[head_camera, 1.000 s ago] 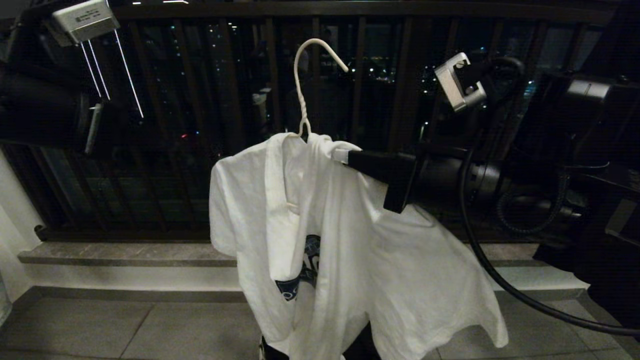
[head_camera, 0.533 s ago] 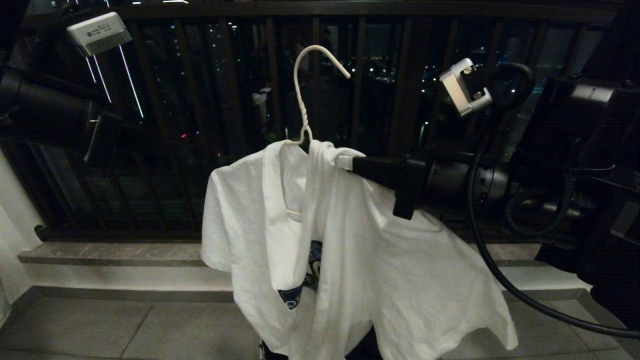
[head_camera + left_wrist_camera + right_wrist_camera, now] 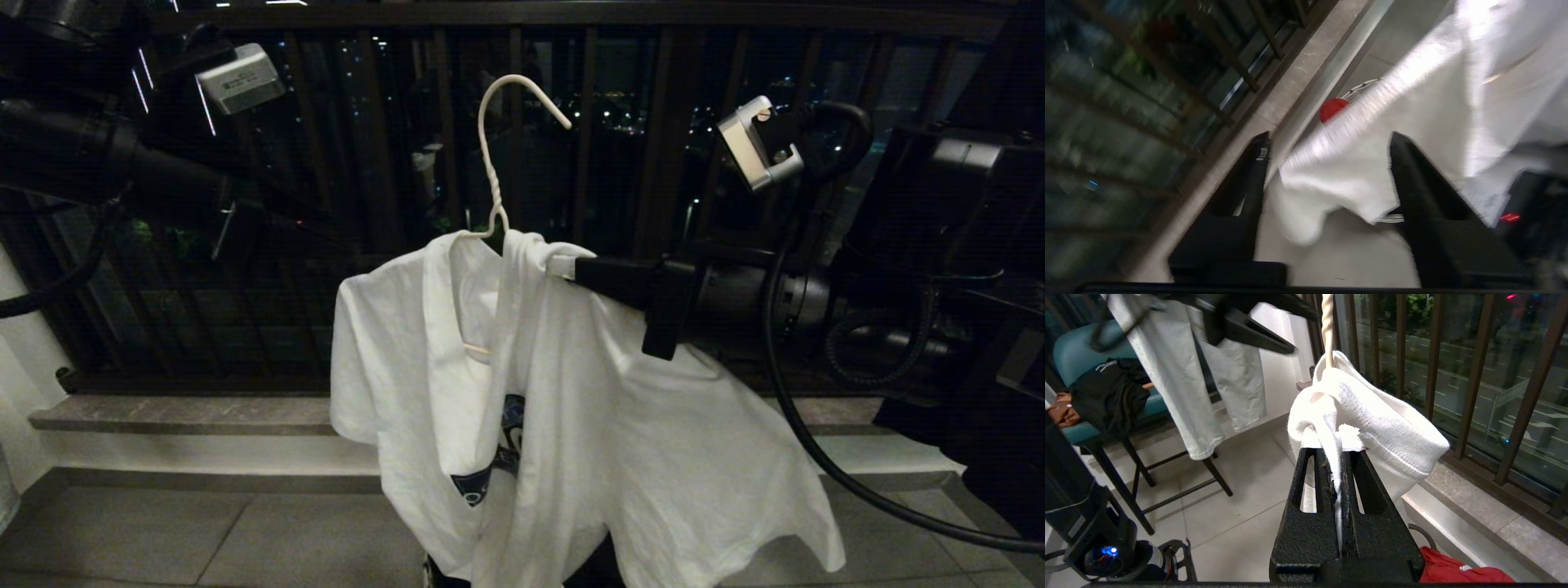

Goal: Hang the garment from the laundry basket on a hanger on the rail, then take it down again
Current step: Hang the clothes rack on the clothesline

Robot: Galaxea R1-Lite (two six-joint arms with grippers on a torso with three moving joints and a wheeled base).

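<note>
Night outside: city lights glint through the dark vertical-barred balcony railing (image 3: pixel 392 163) across the upper frame. Below it a grey stone ledge (image 3: pixel 204 415), then grey floor tiles (image 3: pixel 245 539). A teal chair (image 3: pixel 1094 416) stands upper left in the right wrist view.

Left gripper (image 3: pixel 1327 151) fingers apart (nothing between), white garment (image 3: pixel 1412 134) beyond

Right gripper (image 3: pixel 563 265) reaches in level from the right at mid height, jaws clamped tight on a fold of the garment (image 3: pixel 571 425) near the collar; the wrist camera sits above the forearm. Left arm comes in from upper left, forearm angled down toward centre. Left gripper (image 3: pixel 1327 143) jaws stand apart, nothing between them, pointing toward the garment's sleeve.
</note>
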